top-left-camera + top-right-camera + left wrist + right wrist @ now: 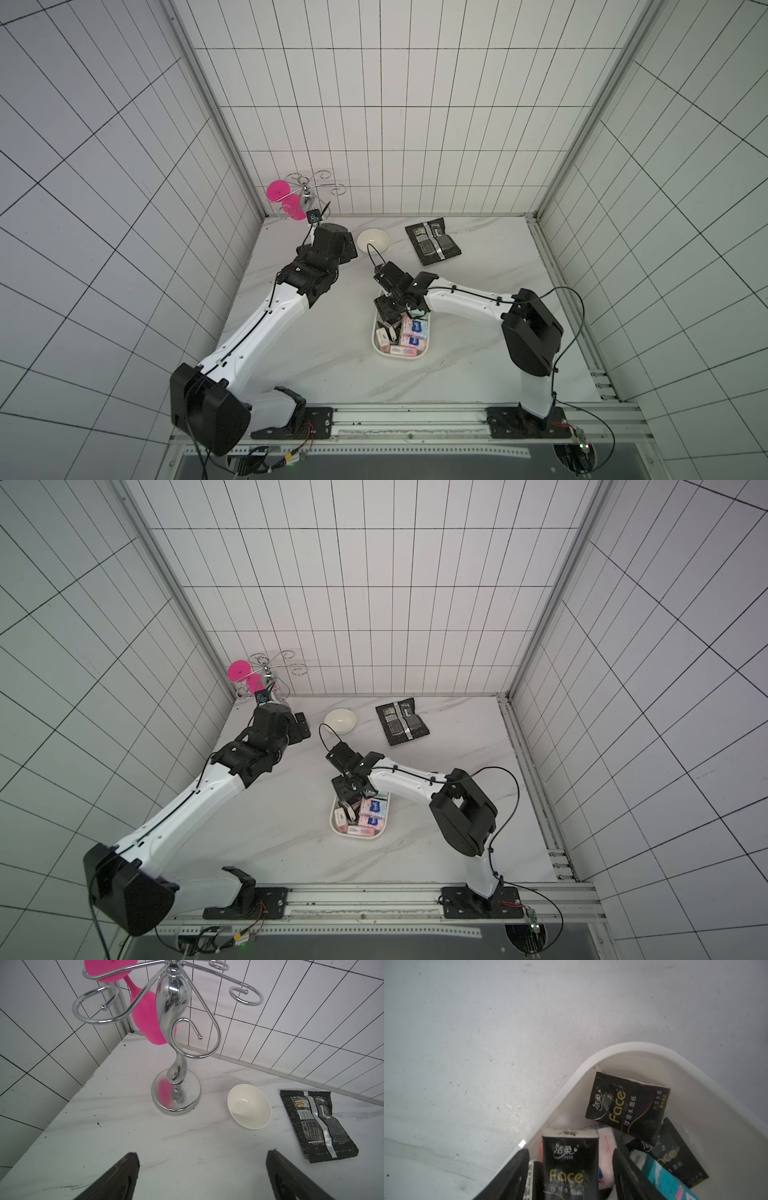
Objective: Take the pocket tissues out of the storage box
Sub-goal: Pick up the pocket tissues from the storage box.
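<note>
Right wrist view: the right gripper [570,1150] hung inside the storage box [556,1101], its fingers parted either side of one upright black packet [570,1167], with a sliver of gap showing (no squeeze visible). Two more black packets [627,1105] [675,1157], one teal packet [660,1178] and one pink-white packet [606,1147] lay beside it. In a top view the pocket tissues [409,332] lay in the box, mid-table [324,357]. The left gripper [202,1153], fingers wide and empty, hovered near one bowl [249,1106], one foil pouch [318,1122] and one chrome rack [174,1012] carrying one pink glass [145,1016].
</note>
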